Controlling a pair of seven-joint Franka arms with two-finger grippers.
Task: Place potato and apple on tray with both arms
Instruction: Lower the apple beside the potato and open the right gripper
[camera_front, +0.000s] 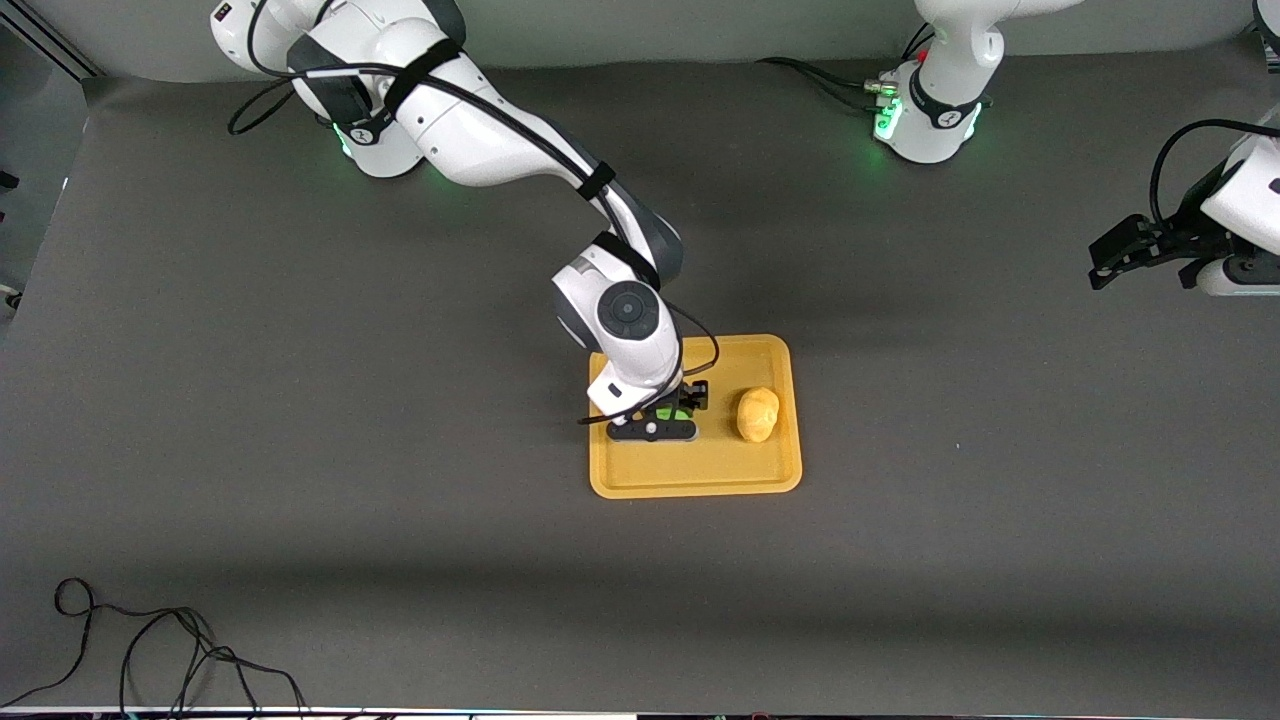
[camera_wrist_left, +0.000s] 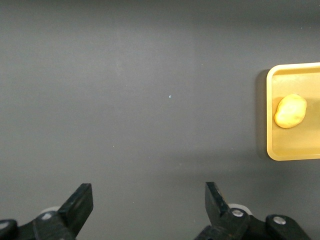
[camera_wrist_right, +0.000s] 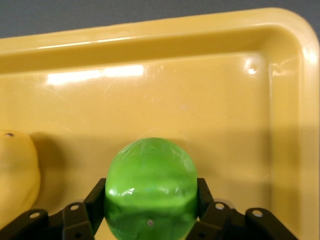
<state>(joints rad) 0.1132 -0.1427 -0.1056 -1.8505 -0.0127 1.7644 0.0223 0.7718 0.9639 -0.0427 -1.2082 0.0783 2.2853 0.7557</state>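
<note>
The orange-yellow tray (camera_front: 700, 470) lies mid-table. The tan potato (camera_front: 757, 413) rests on it toward the left arm's end; it also shows in the left wrist view (camera_wrist_left: 290, 111) and at the edge of the right wrist view (camera_wrist_right: 15, 175). My right gripper (camera_front: 672, 412) is low over the tray, shut on the green apple (camera_wrist_right: 150, 187), which shows as a green sliver (camera_front: 668, 411) under the hand in the front view. My left gripper (camera_front: 1120, 255) is open and empty, held up over the bare mat at the left arm's end, away from the tray (camera_wrist_left: 295, 115).
A dark grey mat (camera_front: 350, 450) covers the table. A loose black cable (camera_front: 150, 650) lies at the near edge toward the right arm's end. The tray's inner rim (camera_wrist_right: 290, 100) stands close to the apple.
</note>
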